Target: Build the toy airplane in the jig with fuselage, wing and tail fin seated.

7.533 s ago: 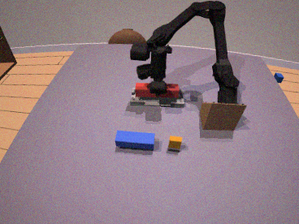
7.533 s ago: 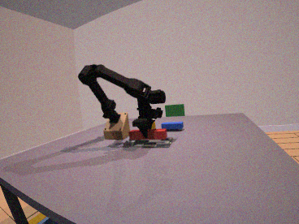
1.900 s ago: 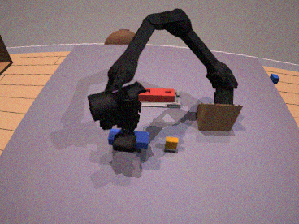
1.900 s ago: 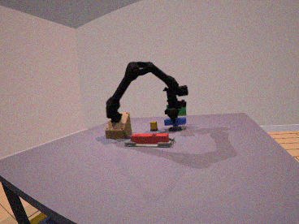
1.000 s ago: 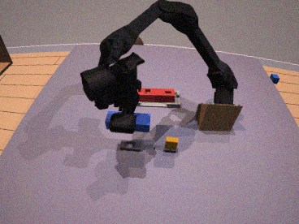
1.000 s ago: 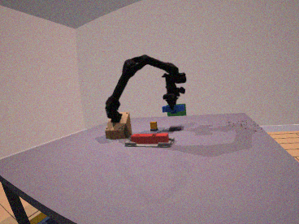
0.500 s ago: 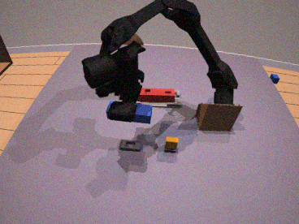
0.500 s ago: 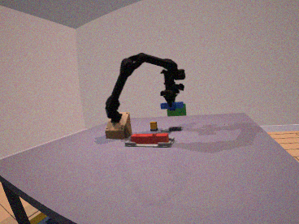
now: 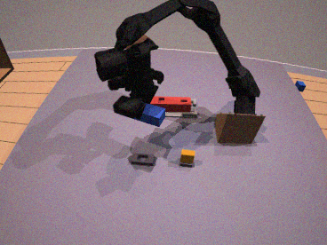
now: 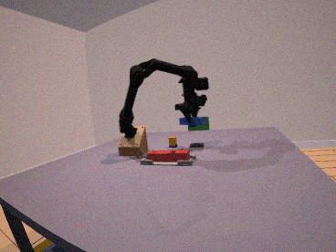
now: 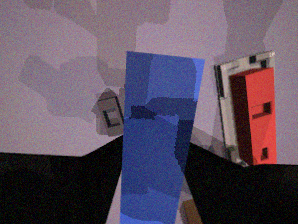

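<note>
The top view looks down at a slant across the table [image 9: 249, 191] [image 10: 237, 205], with the arm's wooden base [image 9: 240, 129] [image 10: 130, 150] at right. The exterior view stands farther back and lower, facing a room corner, the base at left. Both take in the whole arm and the red block [image 9: 173, 104] [image 10: 168, 156] [image 11: 260, 117], which the wrist view, closest of the three, also catches at right as it faces down past the gripper's fingers onto the table.

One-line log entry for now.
gripper: shut on wing, aloft | fuselage: in cradle | fin: on table
</note>
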